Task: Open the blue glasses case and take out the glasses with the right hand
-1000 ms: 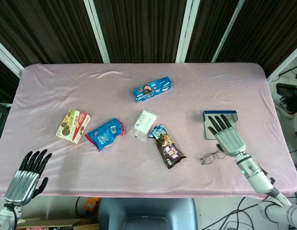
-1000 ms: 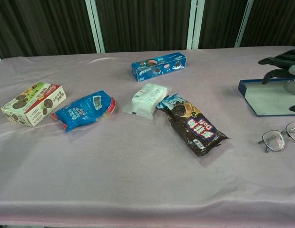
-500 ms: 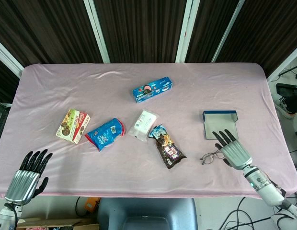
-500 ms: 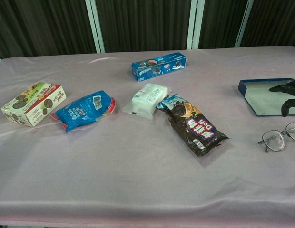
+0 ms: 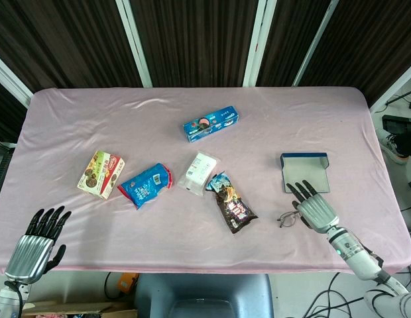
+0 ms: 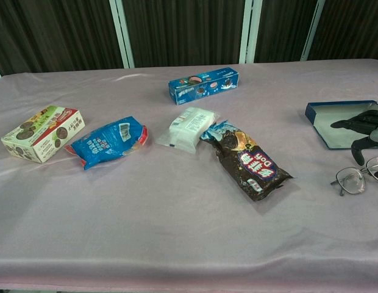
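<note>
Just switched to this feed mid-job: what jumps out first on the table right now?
The open blue glasses case lies on the right side of the pink table, with the glasses out on the cloth just in front of it. The right hand hovers there, fingers spread over the case's near edge, holding nothing. Left of it, snack packs cluster mid-table, the dark brown wrapper nearest.

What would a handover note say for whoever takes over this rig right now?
Left hand: open, idle at the near table edge.
Right hand: open, holding nothing, beside the glasses.
Blue glasses case: lying open, nothing visible inside.
Glasses: on the pink cloth just in front of the case.
Done: case opened, glasses out.
Left: pick up the glasses.
</note>
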